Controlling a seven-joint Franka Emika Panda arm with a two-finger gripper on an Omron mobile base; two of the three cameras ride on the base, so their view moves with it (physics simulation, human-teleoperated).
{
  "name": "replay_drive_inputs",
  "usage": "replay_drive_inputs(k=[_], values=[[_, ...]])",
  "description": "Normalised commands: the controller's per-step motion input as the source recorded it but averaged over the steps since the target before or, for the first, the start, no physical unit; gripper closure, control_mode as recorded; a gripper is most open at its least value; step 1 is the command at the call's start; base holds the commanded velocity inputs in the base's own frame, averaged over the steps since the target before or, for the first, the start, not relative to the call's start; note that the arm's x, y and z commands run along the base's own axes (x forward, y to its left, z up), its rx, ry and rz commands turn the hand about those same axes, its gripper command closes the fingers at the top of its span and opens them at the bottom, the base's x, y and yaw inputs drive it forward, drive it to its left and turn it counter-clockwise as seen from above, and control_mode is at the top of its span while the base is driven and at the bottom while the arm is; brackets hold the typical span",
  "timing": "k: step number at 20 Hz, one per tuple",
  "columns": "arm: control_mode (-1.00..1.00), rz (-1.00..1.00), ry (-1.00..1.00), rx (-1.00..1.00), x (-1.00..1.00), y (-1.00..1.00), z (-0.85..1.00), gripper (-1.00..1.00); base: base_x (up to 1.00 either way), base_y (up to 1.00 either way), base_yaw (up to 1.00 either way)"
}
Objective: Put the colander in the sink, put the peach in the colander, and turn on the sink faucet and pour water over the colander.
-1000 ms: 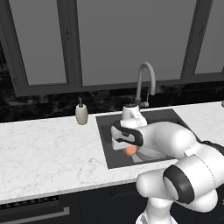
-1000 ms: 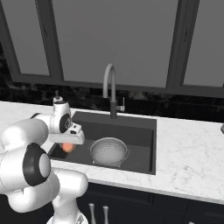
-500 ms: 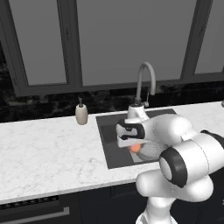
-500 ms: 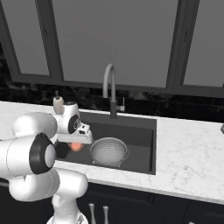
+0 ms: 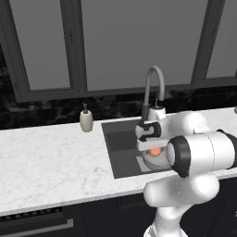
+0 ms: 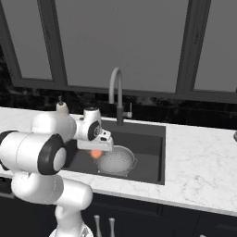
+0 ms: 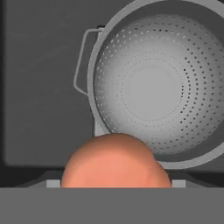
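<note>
Holding the peach (image 6: 96, 153) over the sink (image 6: 152, 157), the gripper (image 6: 96, 152) is closed on the fruit, which hangs beneath the hand just left of the colander (image 6: 116, 160). The peach (image 7: 114, 161) is a smooth orange-pink ball, paler and pinker toward its lower left in the hand view. The colander (image 7: 155, 83) is a round silvery-grey metal bowl with rings of small holes on its sides, a plain centre and a thin loop handle; it rests upright on the sink floor. From the left base view the peach (image 5: 155, 151) glows below the gripper (image 5: 155, 150), above the colander (image 5: 157, 161). The faucet (image 6: 117, 94) arches at the sink's far edge. A soap bottle (image 5: 86, 121) stands on the counter (image 5: 51, 162), left of the sink (image 5: 121, 148).
</note>
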Motion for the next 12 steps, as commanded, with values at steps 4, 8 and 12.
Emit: replay_drive_inputs(k=[4,8,12], values=[[-1.0,0.0,0.0,0.0,0.09,-0.52,-0.35,1.0,0.0,0.0,0.0],[-1.0,0.0,0.0,0.0,0.0,-0.29,-0.51,1.0,0.0,0.0,0.0],[-1.0,0.0,0.0,0.0,0.09,-0.18,-0.32,1.0,0.0,0.0,0.0]])
